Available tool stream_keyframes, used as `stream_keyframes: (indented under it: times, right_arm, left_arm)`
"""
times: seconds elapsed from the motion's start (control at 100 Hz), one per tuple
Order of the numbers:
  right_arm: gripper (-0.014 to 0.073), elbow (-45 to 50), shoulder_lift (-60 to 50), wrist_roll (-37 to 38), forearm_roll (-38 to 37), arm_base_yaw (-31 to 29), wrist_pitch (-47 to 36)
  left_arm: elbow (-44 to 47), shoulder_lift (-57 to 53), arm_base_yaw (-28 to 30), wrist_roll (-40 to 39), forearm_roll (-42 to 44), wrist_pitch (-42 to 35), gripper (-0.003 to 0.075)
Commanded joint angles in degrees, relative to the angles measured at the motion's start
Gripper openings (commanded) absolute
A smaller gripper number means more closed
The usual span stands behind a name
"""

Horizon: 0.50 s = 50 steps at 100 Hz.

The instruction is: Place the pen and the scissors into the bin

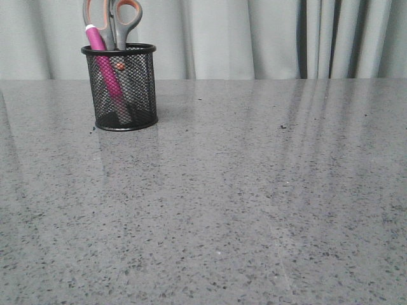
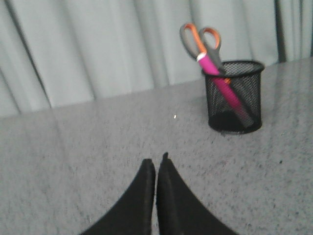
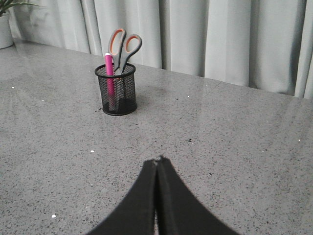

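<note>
Standing in one bin [image 1: 121, 89]: one pen [image 1: 102, 60], one scissors [image 1: 121, 19] | both grippers [image 2: 155, 164] [image 3: 156, 160] closed, empty

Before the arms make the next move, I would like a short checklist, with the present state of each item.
1. Pen inside the bin: ok, it leans in the cup with its pink end above the rim.
2. Scissors inside the bin: ok, handles up, blades down.
3. Bin upright on the table: ok.
4. Left gripper empty: ok, shut on nothing, apart from the bin.
5. Right gripper empty: ok, shut on nothing, apart from the bin.
6. Anything else left lying on the table: cannot tell beyond these views.
</note>
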Motion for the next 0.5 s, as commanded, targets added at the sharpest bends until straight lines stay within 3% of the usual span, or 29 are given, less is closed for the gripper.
stream_keyframes:
  times: [0.0,0.16,0.26,0.49]
  right_arm:
    - [-0.0069,-1.2,1.5,-0.5,-0.7,-0.4,-4.3]
    - [-0.0069,-1.2,1.5,-0.5,-0.7,-0.4,-4.3]
    - [-0.0069,-1.2,1.5,-0.5,-0.7,-0.4,-4.3]
    - [-0.0069,-1.2,1.5,-0.5,-0.7,-0.4,-4.3]
  left_arm:
    - [2.1,-1.8,1.9,-6.9,-0.3,-6.4,-0.0019]
    - [7.7,-1.8,2.8,-12.2,-0.3,-4.6,-0.0019]
    - [7.6,-1.8,2.8,-12.2,0.1,4.4,-0.0019]
    - [7.6,-1.8,3.1,-12.4,0.2,4.3,-0.0019]
